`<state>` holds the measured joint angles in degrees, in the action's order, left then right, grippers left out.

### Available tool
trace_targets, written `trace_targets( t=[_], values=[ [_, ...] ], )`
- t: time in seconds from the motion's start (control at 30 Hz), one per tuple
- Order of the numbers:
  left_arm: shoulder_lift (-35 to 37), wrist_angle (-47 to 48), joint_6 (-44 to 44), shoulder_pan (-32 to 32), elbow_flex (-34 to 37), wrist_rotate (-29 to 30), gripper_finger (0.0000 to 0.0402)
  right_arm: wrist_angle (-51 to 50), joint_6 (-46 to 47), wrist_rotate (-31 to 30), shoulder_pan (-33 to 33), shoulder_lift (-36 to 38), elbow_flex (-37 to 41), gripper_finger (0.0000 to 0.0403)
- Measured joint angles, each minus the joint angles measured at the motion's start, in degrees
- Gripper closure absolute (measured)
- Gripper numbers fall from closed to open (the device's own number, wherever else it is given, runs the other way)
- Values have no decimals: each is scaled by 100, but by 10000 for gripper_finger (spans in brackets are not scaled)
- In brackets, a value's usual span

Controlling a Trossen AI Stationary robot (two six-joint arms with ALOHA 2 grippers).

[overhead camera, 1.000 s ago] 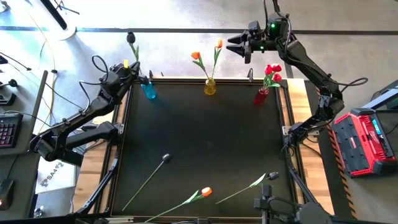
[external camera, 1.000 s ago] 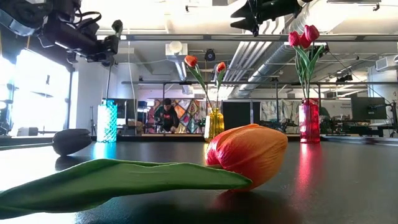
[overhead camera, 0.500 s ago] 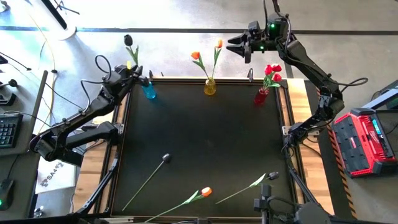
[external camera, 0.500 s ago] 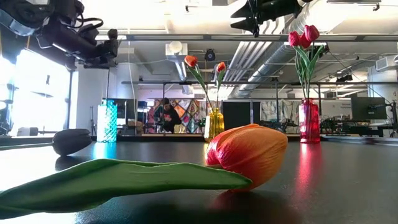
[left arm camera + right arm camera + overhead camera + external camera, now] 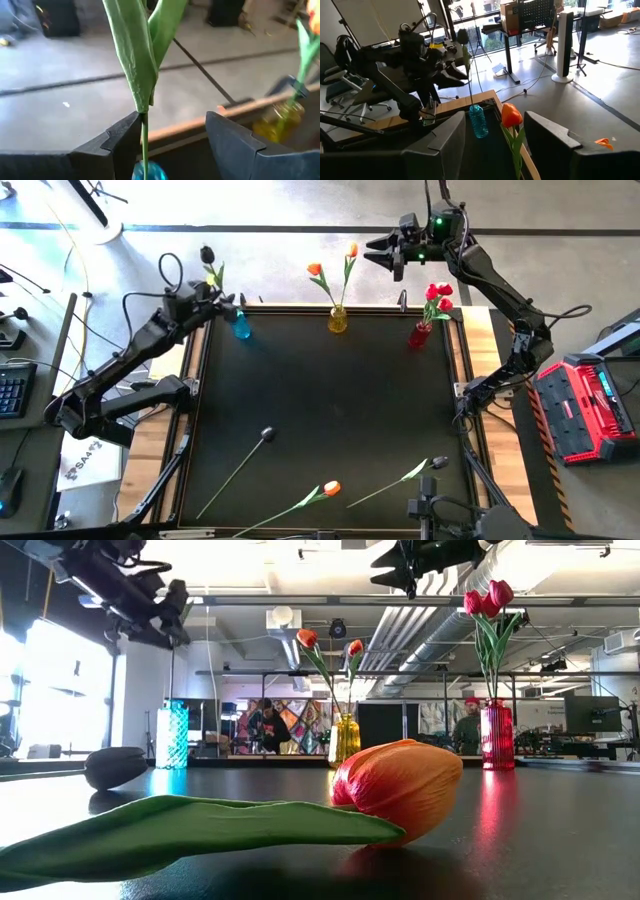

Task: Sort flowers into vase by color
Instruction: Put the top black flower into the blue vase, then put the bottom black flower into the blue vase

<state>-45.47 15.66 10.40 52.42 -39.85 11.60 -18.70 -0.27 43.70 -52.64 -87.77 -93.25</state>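
Note:
A black flower (image 5: pixel 207 254) stands with its stem in the blue vase (image 5: pixel 240 328) at the table's far left corner. My left gripper (image 5: pixel 225 306) is open around that stem (image 5: pixel 144 135), just above the vase. Two orange flowers (image 5: pixel 318 270) stand in the yellow vase (image 5: pixel 338 320), and red ones (image 5: pixel 438 292) in the red vase (image 5: pixel 420 333). My right gripper (image 5: pixel 375 255) hangs open, high over the far edge between the yellow and red vases. Two black flowers (image 5: pixel 267 434) (image 5: pixel 440 463) and an orange one (image 5: pixel 331 488) lie flat near the front edge. My left gripper touches nothing that I can make out. The black flower's stem (image 5: pixel 144 125) runs right along one finger's (image 5: pixel 127 137) inner edge, and I cannot tell whether they touch. The other finger stands well clear of it.
The orange flower (image 5: pixel 400 785) and its leaf lie close in front of the low camera. A red case (image 5: pixel 590 405) sits off the table's right side, and a keyboard (image 5: pixel 10 390) off its left. People stand in the room beyond the table.
My left gripper has opened and let go of the black flower's stem, moving down a little and turning. The flower has sunk a little into the blue vase and stands there on its own.

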Motion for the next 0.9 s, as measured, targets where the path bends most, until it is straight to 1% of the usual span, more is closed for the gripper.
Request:
trace_targets(
  t=[0.1,0.2,0.33,0.47,0.6,0.73,0.9],
  values=[
    [2,244,134,-4,-26,-423,190,2,-15,2,0,0,0,213],
    [0,461,425,-61,-26,-686,190,0,-38,2,0,0,0,213],
    [0,738,650,-281,-26,-748,190,0,-9,73,0,0,0,213],
    [0,1129,921,-476,-75,-749,190,-2,59,273,0,0,-2,213],
    [2,1470,1061,-623,-245,-599,190,-6,177,328,2,0,-2,213],
    [15,1716,1150,-726,-505,-594,190,-28,232,328,1,6,-2,213],
    [15,2517,1101,-941,-735,-764,193,-51,329,345,1,11,-2,213]
  ],
)
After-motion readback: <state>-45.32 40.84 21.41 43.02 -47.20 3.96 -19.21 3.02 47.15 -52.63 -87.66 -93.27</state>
